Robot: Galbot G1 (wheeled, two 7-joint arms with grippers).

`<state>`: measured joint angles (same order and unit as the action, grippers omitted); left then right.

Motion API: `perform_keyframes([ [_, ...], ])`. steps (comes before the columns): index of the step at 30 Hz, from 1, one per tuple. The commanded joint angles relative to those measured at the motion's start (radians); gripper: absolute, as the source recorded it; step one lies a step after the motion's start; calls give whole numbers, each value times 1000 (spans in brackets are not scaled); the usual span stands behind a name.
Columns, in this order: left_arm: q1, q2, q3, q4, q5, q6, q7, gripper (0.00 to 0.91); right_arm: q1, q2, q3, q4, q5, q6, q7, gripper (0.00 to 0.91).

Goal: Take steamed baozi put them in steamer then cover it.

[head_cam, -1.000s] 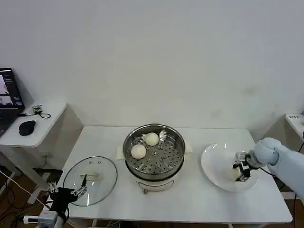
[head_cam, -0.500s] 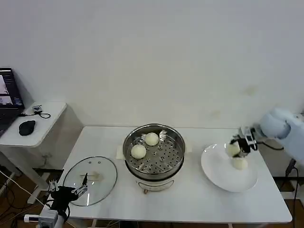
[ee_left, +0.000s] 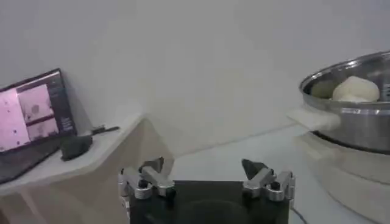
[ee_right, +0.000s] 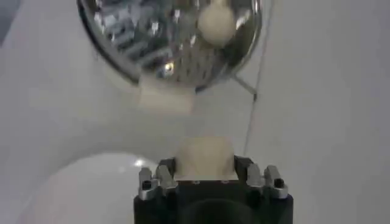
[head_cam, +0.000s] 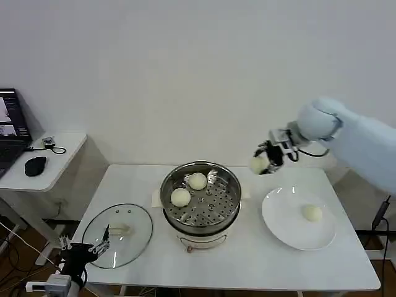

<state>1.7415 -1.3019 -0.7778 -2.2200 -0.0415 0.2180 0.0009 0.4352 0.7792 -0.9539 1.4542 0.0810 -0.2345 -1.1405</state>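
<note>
Right pincer point(head_cam: 265, 160) clamps a baozi point(head_cam: 257, 164) above the table point(head_cam: 247, 260).

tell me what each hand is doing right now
Left hand: open, holding nothing, in the air on the lid's side.
Right hand: shut on a bun, in the air between the plate and the steamer.

Head view: high, looking forward and down; whole table point(head_cam: 247, 272) in frame, wall in the upper half, side desk point(head_cam: 52, 158) at left edge. Left wrist view: raised above the table, facing wall past left gripper point(ee_left: 207, 179); steamer point(ee_left: 353, 115) close at right edge. Right wrist view: looks steeply down past right gripper point(ee_right: 205, 173) onto steamer point(ee_right: 122, 49). All three share the steamer.
</note>
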Motion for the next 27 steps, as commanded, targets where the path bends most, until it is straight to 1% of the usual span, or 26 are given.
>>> perform_keyframes([
  [1,11,-7,-32,-10,-3,1,1,907,32,281,-66,-43,23,27,-7,655],
  [5,18,-8,-51,-16,-5,2,1,907,-6,346,-97,-62,0,71,-12,655],
  [10,21,-14,-60,-13,-4,2,1,907,-51,385,-117,-65,-42,120,-15,655],
  [13,25,-16,-62,-12,-4,1,1,907,-68,388,-133,-52,-50,145,-17,655],
  [16,28,-16,-70,-8,-5,-1,2,907,-82,385,-152,-28,-86,175,-25,655],
  [21,31,-16,-77,-3,-7,-3,2,907,-94,385,-157,-10,-90,183,-41,655],
  [27,27,-16,-78,1,-7,-5,1,907,-84,384,-168,14,-72,197,-58,655],
])
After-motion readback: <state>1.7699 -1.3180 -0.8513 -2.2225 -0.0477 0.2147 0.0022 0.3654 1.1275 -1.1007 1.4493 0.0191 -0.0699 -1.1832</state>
